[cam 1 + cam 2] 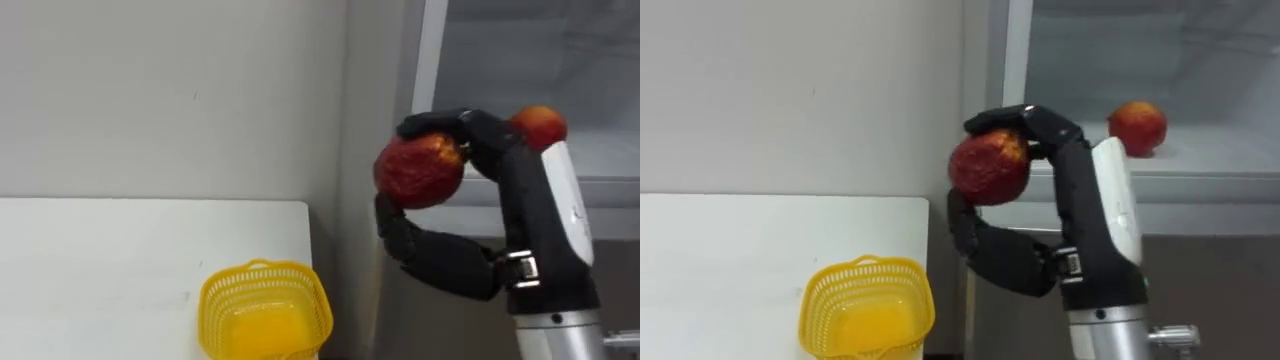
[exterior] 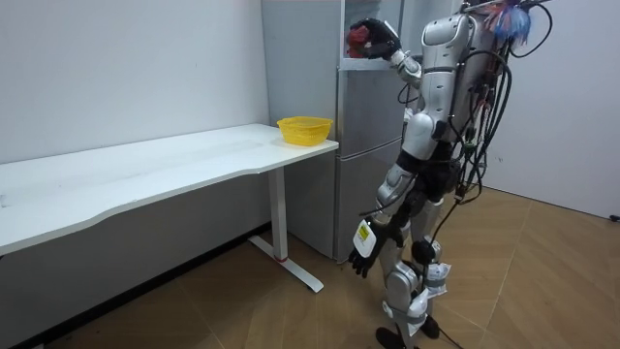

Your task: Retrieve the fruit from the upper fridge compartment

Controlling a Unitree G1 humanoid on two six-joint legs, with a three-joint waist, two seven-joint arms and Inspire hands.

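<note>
White laminate is covering the counter point(image 1: 120, 250), which is running along a plain pale wall point(image 1: 150, 90) below and to the left of the right robot hand point(image 1: 505, 165). The room view is showing a wood-patterned floor point(image 2: 291, 310) under it, and the robot is standing upright on that floor, facing a grey fridge point(image 2: 363, 145) that is sitting just beside the counter's end.

The right robot hand is reaching up at the fridge's upper compartment, which is standing open. Its fingers are curling over the top of a red fruit point(image 1: 418, 172) and its thumb is cupping it from below, so the fruit is being held off the shelf point(image 1: 1200, 165), in front of the compartment's left frame.

Behind that robot hand and to its right, a second fruit point(image 1: 1137, 126), red and orange, is lying on the shelf; in the left eye view the robot hand is partly hiding it. Lower down and to the left of the robot hand, a yellow basket point(image 1: 262, 305) is sitting on the counter's end nearest the fridge, its mouth facing up.

The left robot hand point(image 2: 363, 257) is hanging low beside the robot's leg in the room view; how open it is cannot be told.
</note>
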